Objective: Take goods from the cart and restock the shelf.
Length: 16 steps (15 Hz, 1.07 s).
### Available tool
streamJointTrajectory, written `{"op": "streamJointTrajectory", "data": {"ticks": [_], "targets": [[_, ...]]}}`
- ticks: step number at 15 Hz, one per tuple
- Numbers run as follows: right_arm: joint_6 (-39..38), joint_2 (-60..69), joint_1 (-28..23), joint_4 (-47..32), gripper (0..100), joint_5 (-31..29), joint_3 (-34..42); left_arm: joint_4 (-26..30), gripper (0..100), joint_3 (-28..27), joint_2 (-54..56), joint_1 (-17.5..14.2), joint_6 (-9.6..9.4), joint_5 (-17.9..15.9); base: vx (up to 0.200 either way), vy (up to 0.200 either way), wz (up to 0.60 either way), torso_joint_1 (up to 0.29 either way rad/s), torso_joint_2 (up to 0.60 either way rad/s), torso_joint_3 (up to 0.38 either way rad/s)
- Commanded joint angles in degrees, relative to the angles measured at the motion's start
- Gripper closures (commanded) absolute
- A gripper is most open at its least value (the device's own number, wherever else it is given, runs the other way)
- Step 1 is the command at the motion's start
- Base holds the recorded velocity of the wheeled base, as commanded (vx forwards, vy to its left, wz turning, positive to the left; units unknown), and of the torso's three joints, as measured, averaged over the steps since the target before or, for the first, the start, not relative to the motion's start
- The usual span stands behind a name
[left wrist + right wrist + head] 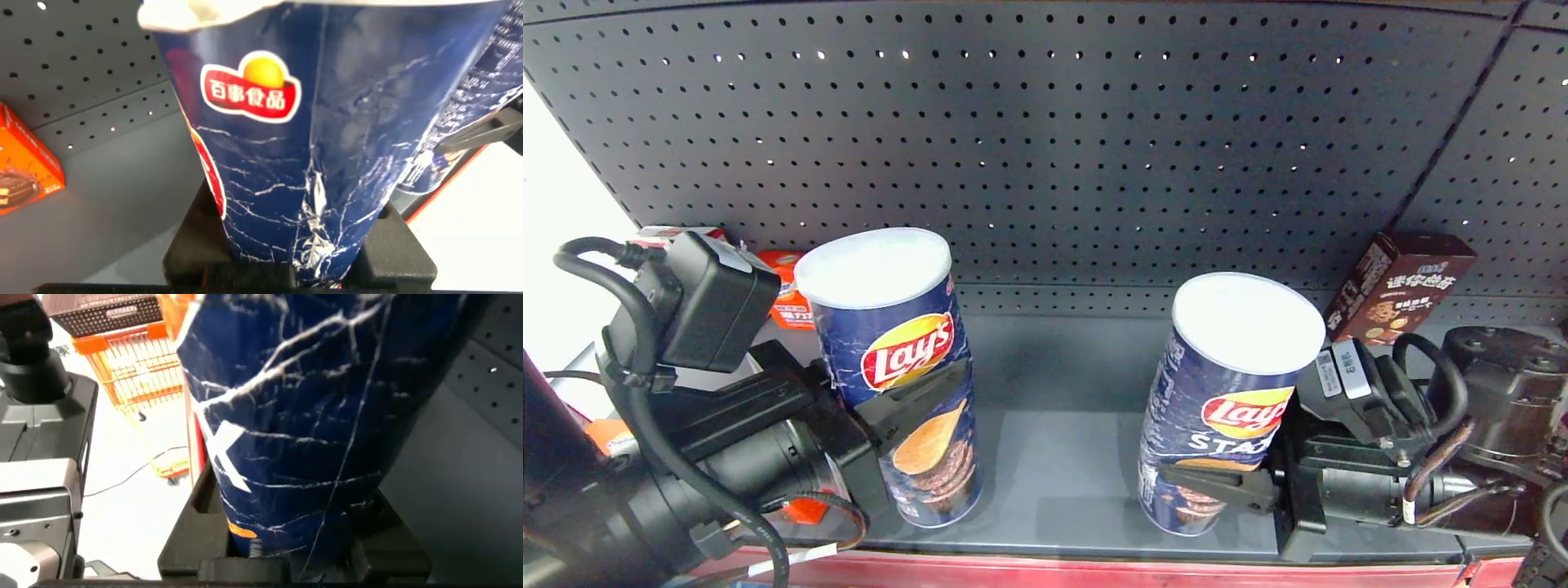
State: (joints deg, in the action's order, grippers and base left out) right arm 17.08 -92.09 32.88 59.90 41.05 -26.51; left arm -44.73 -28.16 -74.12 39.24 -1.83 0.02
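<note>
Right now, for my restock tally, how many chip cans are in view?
2. The left chip can is at the shelf front in the left jaws; the right chip can, farther right, in the right jaws. Others may be hidden.

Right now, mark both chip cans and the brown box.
left chip can [882, 265], head view, white lid.
right chip can [1245, 322], head view, white lid.
brown box [1401, 287], head view, front face.

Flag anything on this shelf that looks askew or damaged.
Far right on the shelf, the brown snack box stands upright. The left chip can, held in the left claw, shows a crinkled, scuffed seam low on its wrap. The right chip can looks sound.
</note>
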Motion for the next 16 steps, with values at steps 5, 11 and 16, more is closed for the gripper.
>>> {"op": "streamJointTrajectory", "data": {"ticks": [5, 11, 16], "targets": [[-0.1, -7.2, 0.0, 3.1, 100, -0.1, -0.6, 0.0, 100, 0.4, 0.0, 0.0, 0.07, 0.0, 0.0, 0.0, 0.0, 0.0, 0.0, 0.0], [-0.2, -10.2, -0.1, 5.1, 100, -0.1, -1.4, -0.1, 100, 0.4, -0.1, 0.0, 0.16, 0.0, 0.0, 0.0, 0.0, 0.0, 0.0, 0.0], [0.1, -10.0, -1.5, 5.2, 0, -0.3, -0.6, -0.1, 100, 0.3, -0.6, 0.4, 0.07, -0.1, 0.0, 0.0, 0.0, 0.0, 0.0, 0.0]]}}
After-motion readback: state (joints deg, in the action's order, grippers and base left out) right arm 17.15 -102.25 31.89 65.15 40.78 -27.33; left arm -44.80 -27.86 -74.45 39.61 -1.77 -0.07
